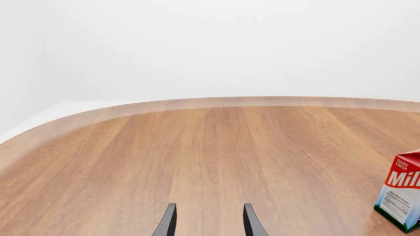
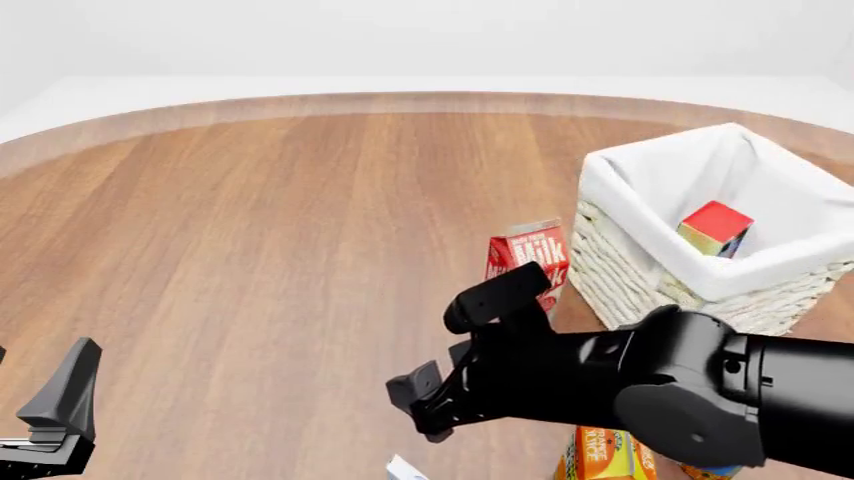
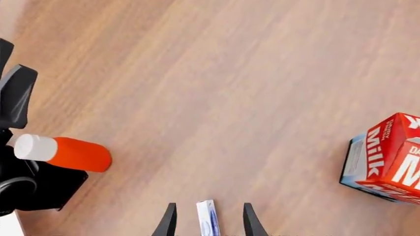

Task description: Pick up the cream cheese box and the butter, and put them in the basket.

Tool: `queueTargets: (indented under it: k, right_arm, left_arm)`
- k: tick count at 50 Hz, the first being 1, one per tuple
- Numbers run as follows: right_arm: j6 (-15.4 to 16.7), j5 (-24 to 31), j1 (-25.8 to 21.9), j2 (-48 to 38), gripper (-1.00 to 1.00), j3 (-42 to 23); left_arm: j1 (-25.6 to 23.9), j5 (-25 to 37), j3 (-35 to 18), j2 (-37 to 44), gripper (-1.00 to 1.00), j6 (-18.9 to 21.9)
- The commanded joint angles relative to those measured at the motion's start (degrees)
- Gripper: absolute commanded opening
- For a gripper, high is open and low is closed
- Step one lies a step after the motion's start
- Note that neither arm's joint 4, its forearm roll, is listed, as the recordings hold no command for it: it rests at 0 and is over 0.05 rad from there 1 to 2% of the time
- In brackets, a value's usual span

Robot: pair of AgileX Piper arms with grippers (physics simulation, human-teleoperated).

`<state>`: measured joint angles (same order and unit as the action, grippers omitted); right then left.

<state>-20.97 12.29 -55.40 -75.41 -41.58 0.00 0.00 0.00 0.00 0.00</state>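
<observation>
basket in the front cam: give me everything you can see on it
The basket is a large square whitish woven wicker container with a white cloth liner folded over its rim. It stands upright on the wooden table, on the right side of the front view, just right of the milk carton. The butter, a red-and-yellow carton, lies tilted inside against the liner. The right arm hides its near corner. No gripper touches it.

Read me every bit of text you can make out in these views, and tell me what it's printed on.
"Milk": white letters on the red gabled milk carton, readable in all three views.
"DAIRY FRESH": small white letters above that on the same carton.
Its white side panel print is too small to read.
Orange-and-yellow carton under the right arm: lettering too blurred to read.
Small white-and-blue box between the right gripper's fingers: print unreadable.
</observation>
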Motion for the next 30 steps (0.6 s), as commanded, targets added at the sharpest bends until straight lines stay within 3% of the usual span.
queueTargets:
  k: [1,30]
  right_arm:
    - [-1.0,-1.9,-0.5,-1.3,1.0,1.6]
    - [-3.0,-6.3,-1.7,-5.7,1.0,3.5]
  left_arm:
    - [0.0,0.0,0.0,0.0,1.0,0.0]
    - [0.0,0.0,0.0,0.0,1.0,0.0]
